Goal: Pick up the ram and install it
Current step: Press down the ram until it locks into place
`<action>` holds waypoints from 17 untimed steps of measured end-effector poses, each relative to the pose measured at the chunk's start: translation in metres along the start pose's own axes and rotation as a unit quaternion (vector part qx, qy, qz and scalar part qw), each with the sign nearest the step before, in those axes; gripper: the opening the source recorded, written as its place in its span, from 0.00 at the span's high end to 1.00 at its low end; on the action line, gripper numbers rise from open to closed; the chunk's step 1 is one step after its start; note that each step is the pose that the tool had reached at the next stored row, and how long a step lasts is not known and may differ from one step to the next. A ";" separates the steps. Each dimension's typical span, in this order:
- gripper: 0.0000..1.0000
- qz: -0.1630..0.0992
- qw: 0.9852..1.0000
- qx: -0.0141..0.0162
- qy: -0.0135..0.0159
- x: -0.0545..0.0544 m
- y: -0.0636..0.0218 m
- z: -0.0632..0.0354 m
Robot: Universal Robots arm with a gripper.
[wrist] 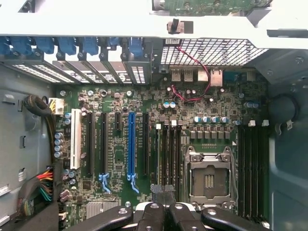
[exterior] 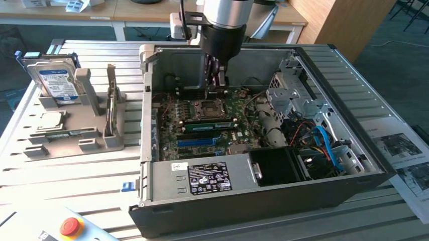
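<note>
A long narrow green stick, which I take for the ram [exterior: 209, 124], sits lengthwise in a slot on the motherboard [exterior: 248, 113], between the CPU socket [exterior: 208, 107] and the blue slot [exterior: 198, 142]. My gripper [exterior: 218, 90] hangs inside the open computer case [exterior: 268, 201], over the board beyond the socket and apart from the stick. Its fingers are shut with nothing visible between them. In the wrist view the gripper [wrist: 162, 202] points down beside the black memory slots [wrist: 169, 154], close to the CPU socket [wrist: 209, 178] and the blue slot [wrist: 131, 144].
To the exterior view's left of the case stands a grey holder [exterior: 74, 135] with a hard drive [exterior: 57, 83], a thin upright card [exterior: 112, 103] and a chip [exterior: 50, 120]. Cables [exterior: 322, 145] and a drive cage [exterior: 292, 95] fill the case's right side. A red button [exterior: 70, 226] sits at the front.
</note>
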State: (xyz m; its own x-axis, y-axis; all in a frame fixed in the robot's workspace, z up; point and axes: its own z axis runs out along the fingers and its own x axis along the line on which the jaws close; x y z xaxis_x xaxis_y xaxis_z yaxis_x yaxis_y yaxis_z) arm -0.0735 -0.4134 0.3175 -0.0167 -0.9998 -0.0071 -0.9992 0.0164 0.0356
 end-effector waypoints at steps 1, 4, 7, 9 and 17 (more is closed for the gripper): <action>0.90 0.000 1.000 0.000 0.000 0.000 0.0000 -0.0005; 0.90 0.000 1.000 0.000 0.000 0.000 0.0001 -0.0024; 0.90 0.000 1.000 0.000 0.000 0.000 0.0001 -0.0035; 0.90 0.000 1.000 0.000 0.000 0.000 0.0001 -0.0035; 0.90 0.000 1.000 0.000 0.000 0.000 0.0001 -0.0036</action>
State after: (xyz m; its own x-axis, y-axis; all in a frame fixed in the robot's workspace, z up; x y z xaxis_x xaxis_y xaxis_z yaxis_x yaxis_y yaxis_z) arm -0.0735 -0.4134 0.3211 -0.0167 -0.9998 -0.0072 -0.9992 0.0165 0.0355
